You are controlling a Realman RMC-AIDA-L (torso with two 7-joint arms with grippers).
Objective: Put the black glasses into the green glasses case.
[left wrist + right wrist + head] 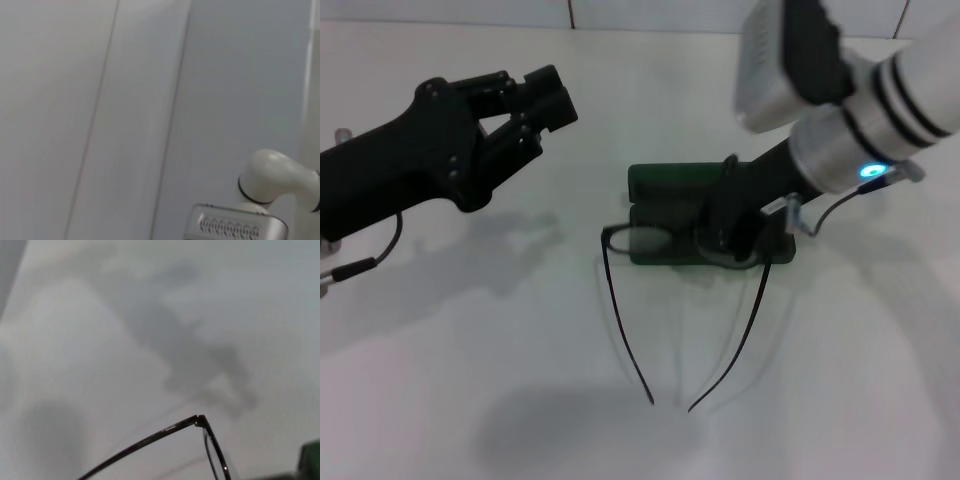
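No words, brands or numbers can be read anywhere. The green glasses case shows no legible lettering from the head view; its lid may carry some, but it is partly hidden. A blue light glows on the right arm, unlabelled.

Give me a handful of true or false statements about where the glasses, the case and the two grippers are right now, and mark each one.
1. The black glasses have their lenses over the green glasses case. True.
2. The temple arms are folded shut. False: both spread open, reaching off the case toward the robot over the white table.
3. The right gripper is at the glasses' frame above the case. True.
4. The left gripper is holding the case. False: it hovers to the case's left, touching nothing.
5. The case is closed. False: it lies open.
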